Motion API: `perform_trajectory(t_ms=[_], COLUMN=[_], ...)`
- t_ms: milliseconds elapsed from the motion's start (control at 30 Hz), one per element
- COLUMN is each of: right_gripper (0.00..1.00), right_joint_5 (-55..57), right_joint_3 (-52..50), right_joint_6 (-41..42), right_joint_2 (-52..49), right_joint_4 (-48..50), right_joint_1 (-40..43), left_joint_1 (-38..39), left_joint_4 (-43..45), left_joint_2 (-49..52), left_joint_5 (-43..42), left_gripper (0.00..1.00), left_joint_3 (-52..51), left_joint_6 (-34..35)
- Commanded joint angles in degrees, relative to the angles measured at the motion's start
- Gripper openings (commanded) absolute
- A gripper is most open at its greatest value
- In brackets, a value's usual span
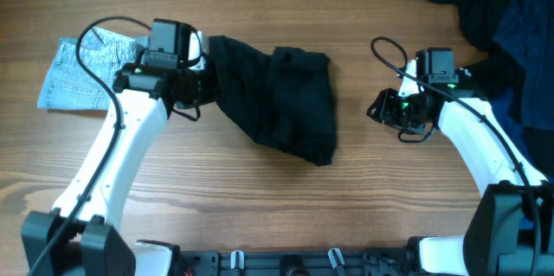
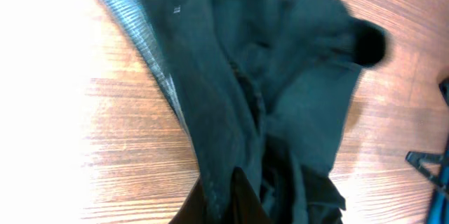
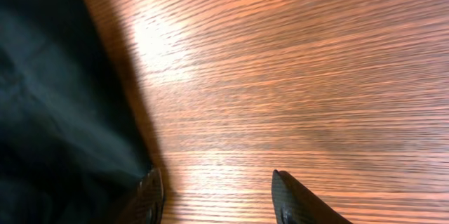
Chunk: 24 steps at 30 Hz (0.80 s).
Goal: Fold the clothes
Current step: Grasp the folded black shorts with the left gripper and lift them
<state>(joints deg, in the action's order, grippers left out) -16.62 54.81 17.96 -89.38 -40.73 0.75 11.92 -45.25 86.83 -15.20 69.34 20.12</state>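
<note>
Pinching the black shorts (image 1: 277, 94) on the surface (image 1: 260, 198), the left fingers (image 2: 245, 203) hold tight — the right fingers (image 3: 291, 199) are spread, empty.

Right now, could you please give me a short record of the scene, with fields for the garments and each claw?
table: wooden
black shorts: crumpled, table centre
left claw: shut on the black shorts' edge
right claw: open, empty, over bare wood
denim garment: flat, far left
dark heap: top right corner
</note>
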Motion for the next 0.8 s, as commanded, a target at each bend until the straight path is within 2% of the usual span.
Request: perform_trajectory(t_ms=[0, 67, 167, 233, 333, 533, 600, 633, 700, 767], right_gripper=[0.52, 0.54, 0.55, 0.55, 0.55, 0.56, 0.47, 0.34, 0.19, 0.16], right_joint_5=[1.2, 1.2, 1.2, 1.4, 1.9, 7.3, 9.4, 9.4, 10.1, 10.1], right_joint_3=[1.2, 1.2, 1.2, 1.2, 1.1, 1.0, 0.9, 0.7, -0.4, -1.6], right_joint_6=[0.7, 0.6, 0.7, 1.7, 1.7, 3.1, 3.7, 3.7, 4.2, 4.8], right_joint_2=[1.0, 1.0, 1.0, 1.0, 1.0, 0.7, 0.6, 0.4, 0.2, -0.9], right_joint_4=[-0.2, -0.2, -0.3, -0.5, -1.1, -3.9, -4.6, -4.7, -4.3, -3.8], right_joint_1=[0.3, 0.3, 0.3, 0.3, 0.3, 0.3, 0.3, 0.3, 0.3, 0.3], left_joint_1=[8.7, 16.5, 26.9, 32.5, 37.1, 40.1, 40.0, 40.0, 40.0, 40.0], left_joint_4=[-1.5, -2.1, 1.4, 5.4, 9.9, 20.4, 22.1, 22.6, 24.1, 25.3], left_joint_2=[-0.6, 0.8, 2.6, 4.3, 7.4, 13.0, 13.5, 13.5, 13.6, 13.8], left_joint_5=[8.2, 14.6, 21.7, 22.8, 22.8, 22.8, 22.8, 22.8, 21.7, 19.8], left_gripper=[0.04, 0.04, 0.04, 0.04, 0.04, 0.04, 0.04, 0.04, 0.04, 0.04], left_joint_3=[1.7, 1.7, 1.7, 1.7, 1.7, 1.7, 1.7, 1.7, 1.7, 1.7], left_joint_6=[-3.7, -3.4, -3.6, -8.3, -14.2, -22.3, -22.3, -22.4, -22.5, -22.5])
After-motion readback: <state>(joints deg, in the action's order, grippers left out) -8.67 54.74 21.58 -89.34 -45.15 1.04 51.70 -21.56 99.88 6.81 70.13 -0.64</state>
